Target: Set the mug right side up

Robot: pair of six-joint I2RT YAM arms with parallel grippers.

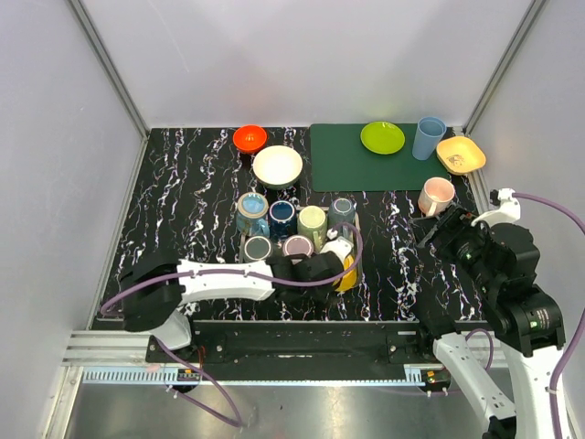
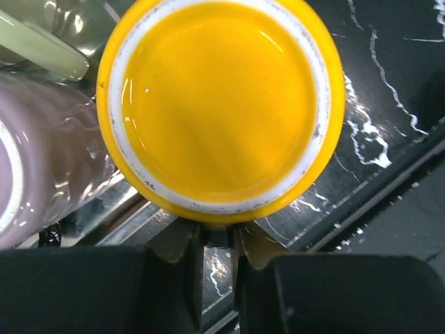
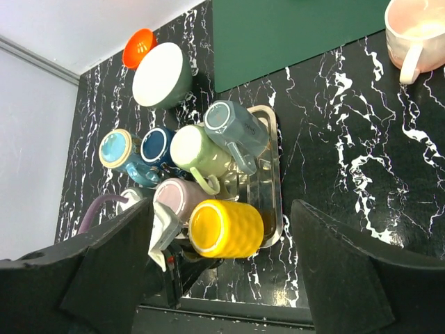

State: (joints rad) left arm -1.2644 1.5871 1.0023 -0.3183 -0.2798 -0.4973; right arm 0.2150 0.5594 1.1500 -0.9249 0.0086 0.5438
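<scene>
The yellow mug (image 1: 346, 271) stands upside down at the near right corner of a metal tray (image 1: 357, 230). Its base fills the left wrist view (image 2: 219, 104), and it also shows in the right wrist view (image 3: 226, 228). My left gripper (image 1: 335, 267) is at the mug's underside, its jaws (image 2: 217, 235) nearly together on a part of the mug right under the base rim; the handle itself is hidden. My right gripper (image 1: 437, 229) is open and empty, held above the table to the right, and the mug shows between its fingers (image 3: 222, 209).
The tray holds several other mugs: purple (image 3: 177, 195), pale green (image 3: 198, 149), grey-blue (image 3: 233, 125), dark blue (image 3: 156, 146) and light blue (image 3: 118, 149). A pink mug (image 1: 436, 194) stands at the right. A white bowl (image 1: 277, 166), an orange bowl (image 1: 249, 138) and a green mat (image 1: 366, 165) with dishes lie behind.
</scene>
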